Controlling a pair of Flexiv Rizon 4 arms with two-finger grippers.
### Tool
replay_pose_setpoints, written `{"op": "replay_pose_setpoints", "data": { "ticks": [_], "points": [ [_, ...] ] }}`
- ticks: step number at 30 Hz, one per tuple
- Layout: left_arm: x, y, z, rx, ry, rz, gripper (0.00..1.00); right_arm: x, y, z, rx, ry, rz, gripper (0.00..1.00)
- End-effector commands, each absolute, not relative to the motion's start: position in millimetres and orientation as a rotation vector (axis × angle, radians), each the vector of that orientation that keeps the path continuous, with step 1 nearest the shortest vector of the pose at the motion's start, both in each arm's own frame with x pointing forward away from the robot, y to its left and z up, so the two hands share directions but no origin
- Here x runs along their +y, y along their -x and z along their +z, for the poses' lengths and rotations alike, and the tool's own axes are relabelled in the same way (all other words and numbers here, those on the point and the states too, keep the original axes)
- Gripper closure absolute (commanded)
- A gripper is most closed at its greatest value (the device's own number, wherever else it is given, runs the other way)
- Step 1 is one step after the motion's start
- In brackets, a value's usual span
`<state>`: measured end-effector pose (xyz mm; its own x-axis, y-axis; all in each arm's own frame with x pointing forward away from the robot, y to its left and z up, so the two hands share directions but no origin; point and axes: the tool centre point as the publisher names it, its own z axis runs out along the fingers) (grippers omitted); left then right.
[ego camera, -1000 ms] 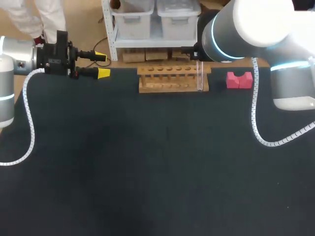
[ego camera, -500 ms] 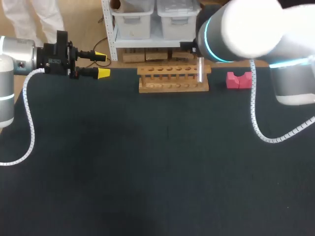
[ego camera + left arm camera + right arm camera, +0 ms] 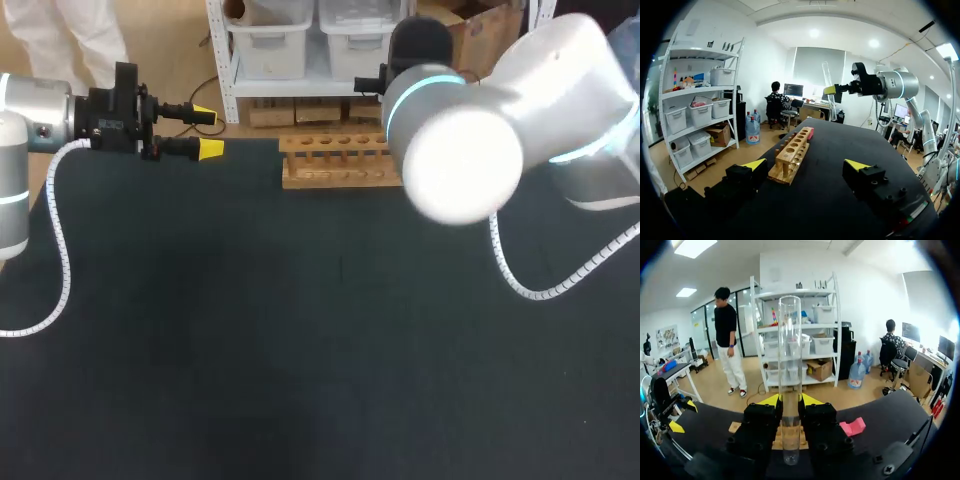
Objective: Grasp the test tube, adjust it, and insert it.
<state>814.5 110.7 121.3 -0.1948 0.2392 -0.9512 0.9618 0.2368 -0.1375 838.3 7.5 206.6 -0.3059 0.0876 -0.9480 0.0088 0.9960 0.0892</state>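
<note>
Left tool (image 3: 207, 132): released, fingers spread with nothing between them. It sits at the upper left of the head view, over the counter's (image 3: 300, 350) far edge, pointing toward the wooden rack (image 3: 335, 160).

Right tool (image 3: 790, 400): clenched on the test tube (image 3: 790, 365), one yellow tip against each side. The tube is clear and held roughly upright in the air, its rounded end down. In the left wrist view it hangs above the rack's far end, clear of the holes.

The right arm (image 3: 465, 150) fills the upper right of the head view and covers the rack's right end.

A pink block (image 3: 852, 427) lies on the counter beside the rack.
</note>
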Motion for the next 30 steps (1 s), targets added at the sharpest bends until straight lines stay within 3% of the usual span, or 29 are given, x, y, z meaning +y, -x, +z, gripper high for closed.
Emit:
{"op": "replay_pose_setpoints", "data": {
  "ticks": [1,30],
  "points": [
    [111,-815,120,1.621,-1.142,-1.027,0.00,4,-849,201,1.655,-0.063,0.101,1.00],
    [111,-815,120,1.621,-1.142,-1.027,0.00,5,-901,164,1.640,0.032,0.141,1.00]
  ]
}}
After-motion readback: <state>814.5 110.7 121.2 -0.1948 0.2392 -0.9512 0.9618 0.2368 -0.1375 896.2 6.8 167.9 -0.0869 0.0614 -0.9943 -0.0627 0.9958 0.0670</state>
